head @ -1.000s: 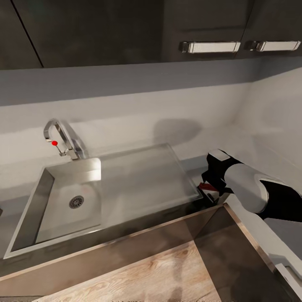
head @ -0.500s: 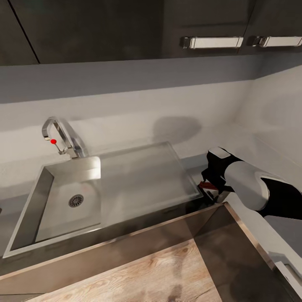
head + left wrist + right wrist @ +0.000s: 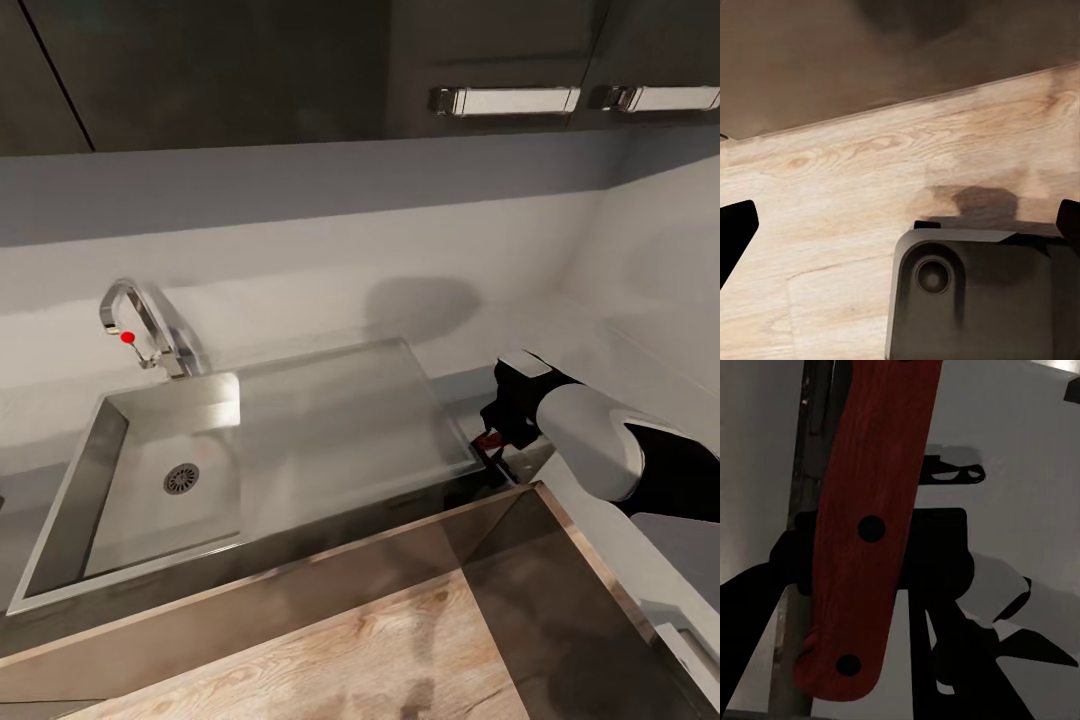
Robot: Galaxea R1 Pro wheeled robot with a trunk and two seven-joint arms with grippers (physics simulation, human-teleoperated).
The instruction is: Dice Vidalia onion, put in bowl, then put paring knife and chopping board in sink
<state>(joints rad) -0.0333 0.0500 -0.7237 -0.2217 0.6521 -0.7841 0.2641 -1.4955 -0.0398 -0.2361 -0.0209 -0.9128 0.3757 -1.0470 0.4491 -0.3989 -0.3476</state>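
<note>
The steel sink (image 3: 150, 480) with its round drain (image 3: 181, 479) and flat drainboard (image 3: 350, 430) is set into the grey countertop (image 3: 590, 340). My right gripper (image 3: 495, 440) hovers just past the drainboard's right corner. It is shut on the paring knife (image 3: 870, 532), whose red wooden handle with two dark rivets runs between the fingers; the blade is hidden. My left gripper (image 3: 900, 225) hangs open over the light wood floor (image 3: 832, 187). The onion, chopping board and bowl are out of view.
A chrome tap (image 3: 150, 330) with a red knob stands behind the basin. Dark upper cabinets (image 3: 300, 70) hang above the pale wall. The counter turns a corner at the right, with dark cabinet fronts (image 3: 560, 620) below it.
The head view shifted slightly. The right gripper has turned a little by the drainboard corner, and less of the red handle shows from the head.
</note>
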